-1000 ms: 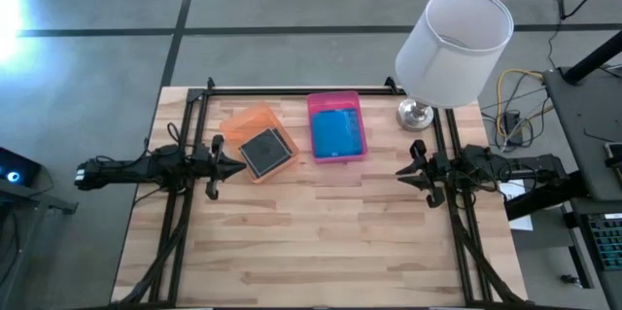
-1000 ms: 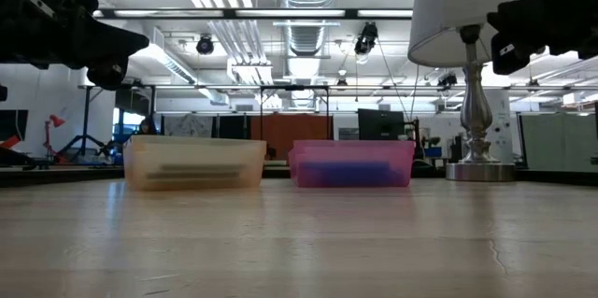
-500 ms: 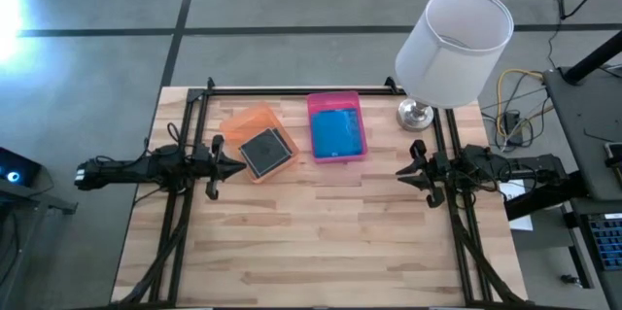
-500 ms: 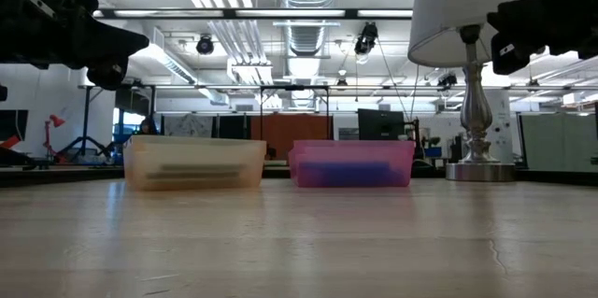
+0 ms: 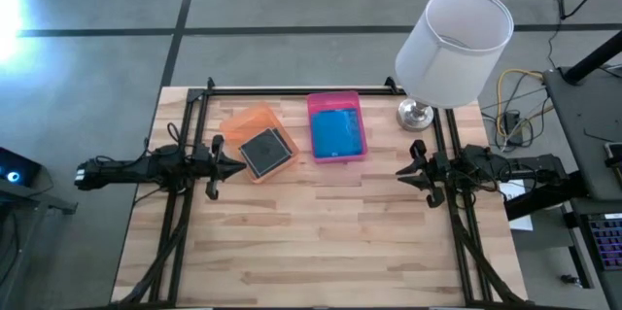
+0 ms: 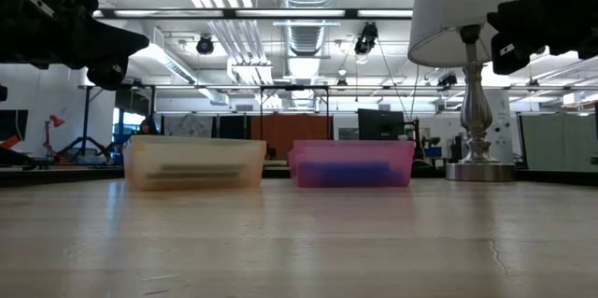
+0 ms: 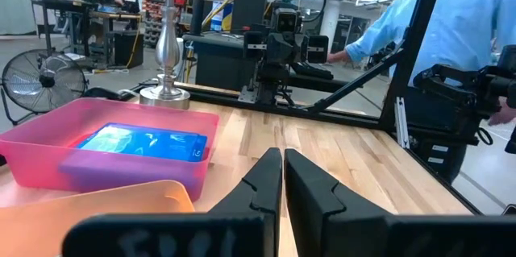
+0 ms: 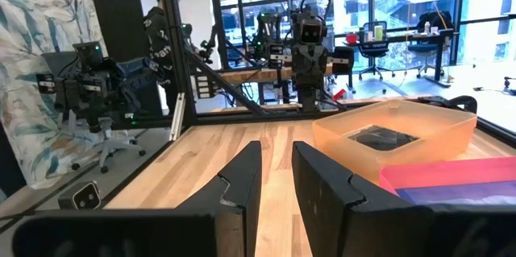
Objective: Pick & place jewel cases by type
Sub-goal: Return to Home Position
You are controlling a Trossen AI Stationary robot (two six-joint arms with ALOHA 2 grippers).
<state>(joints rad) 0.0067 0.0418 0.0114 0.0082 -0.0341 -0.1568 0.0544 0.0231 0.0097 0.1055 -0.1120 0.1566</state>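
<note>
**A:** How are the left fingers (image 5: 231,165) set?

**B:** Closed, with only a hairline slit between them in the left wrist view, and nothing in them. They hang over the left part of the counter (image 5: 321,242), just beside the orange bin (image 5: 236,121), tips toward it.

**A:** And the right fingers (image 5: 408,172)?

**B:** Parted by a narrow gap, empty, touching nothing. They are over the counter's right side, well apart from the pink bin (image 5: 333,99) and near the lamp (image 5: 453,33).

**A:** Where are the jewel cases?

**B:** At least 2 black jewel cases lie stacked in the orange bin, turned a little askew. The blue jewel cases (image 5: 337,135) lie in the pink bin next to it.

**A:** How many blue ones?

**B:** Cannot tell. From above they read as 1 blue square, and the low view gives only a dark blue band through the pink wall. Anything further under the black cases is hidden too.

**A:** Anything cut off?

**B:** Only dark parts of both arms show at the low view's upper corners. A person (image 7: 451,23) in a light blue shirt, beyond the counter, is cut by the left wrist view's edge.
</note>
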